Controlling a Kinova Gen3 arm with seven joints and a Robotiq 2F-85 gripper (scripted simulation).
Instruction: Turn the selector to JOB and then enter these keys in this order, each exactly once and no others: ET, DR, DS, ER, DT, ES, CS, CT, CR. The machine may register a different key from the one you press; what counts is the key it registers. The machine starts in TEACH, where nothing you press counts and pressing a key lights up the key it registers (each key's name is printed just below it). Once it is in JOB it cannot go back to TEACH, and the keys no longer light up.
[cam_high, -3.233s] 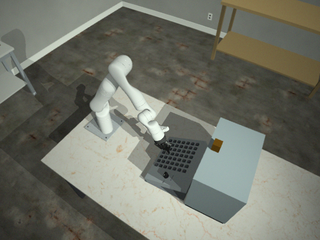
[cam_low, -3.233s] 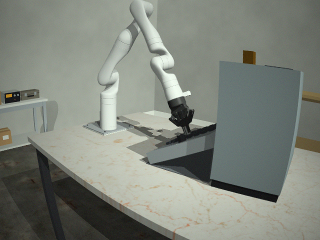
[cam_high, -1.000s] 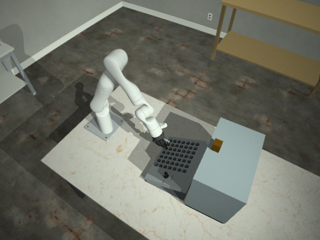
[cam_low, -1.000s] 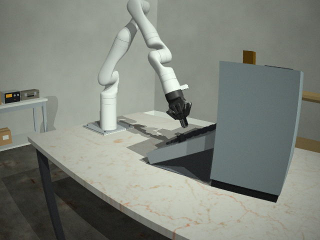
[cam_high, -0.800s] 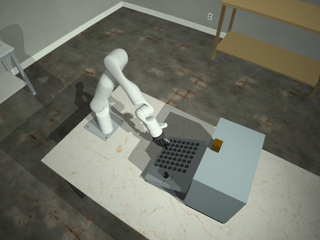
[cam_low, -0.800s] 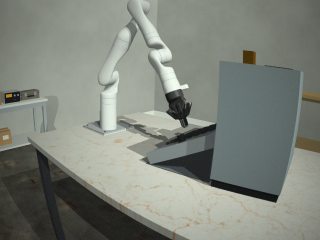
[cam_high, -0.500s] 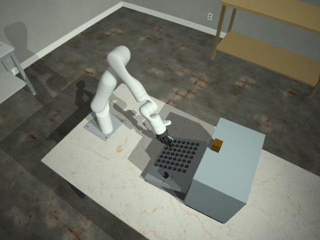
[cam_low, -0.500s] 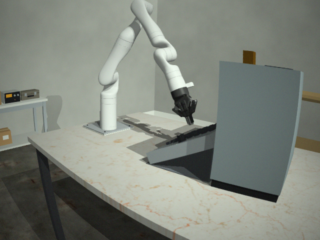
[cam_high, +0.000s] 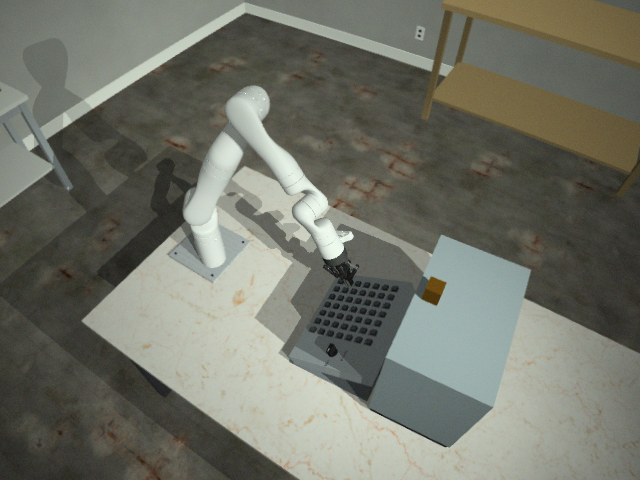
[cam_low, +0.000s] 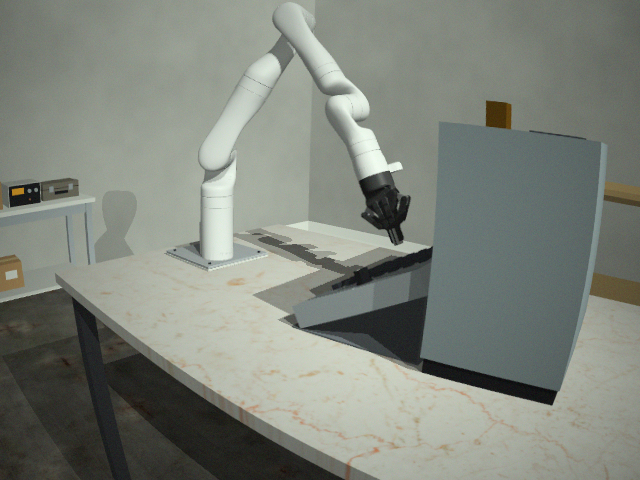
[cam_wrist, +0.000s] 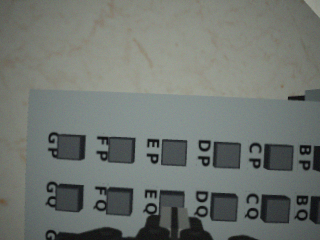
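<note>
Hovering w/ fingers pinched shut, empty, the gripper (cam_wrist: 171, 220) sits over EQ key (cam_wrist: 172, 198), bottom centre of wrist view. No key lit; selector (cam_high: 330, 350) position unreadable, so prob. all nine entries left.

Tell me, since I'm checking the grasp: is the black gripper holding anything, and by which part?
Nothing is held. The black two-finger gripper is shut on nothing, its fingertips over the dark square EQ key.
</note>
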